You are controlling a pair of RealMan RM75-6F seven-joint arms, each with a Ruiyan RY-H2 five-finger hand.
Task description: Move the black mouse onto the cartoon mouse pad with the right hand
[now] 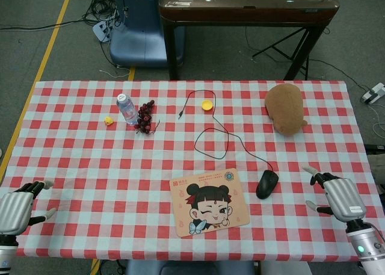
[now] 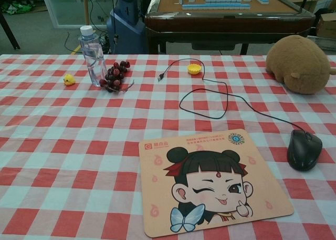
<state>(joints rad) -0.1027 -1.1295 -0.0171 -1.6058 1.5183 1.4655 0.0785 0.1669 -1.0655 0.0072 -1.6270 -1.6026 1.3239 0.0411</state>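
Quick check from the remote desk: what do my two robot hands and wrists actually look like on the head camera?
Both are silver-grey metallic with dark finger segments and pale fingertips. The right robot hand carries a small white label on its back and sits on a silver cylindrical wrist with a lit green indicator. The left robot hand matches it. No sleeves or loose cables show.

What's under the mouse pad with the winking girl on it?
The cartoon mouse pad lies flat on the red-and-white checked tablecloth, which shows all around its edges. Whatever is beneath the pad's middle is covered. The black mouse sits beside it, not under it.

mouse (image 1: 267, 184) just right of mouse pad (image 1: 209, 201), plush toy (image 1: 286, 108) behind
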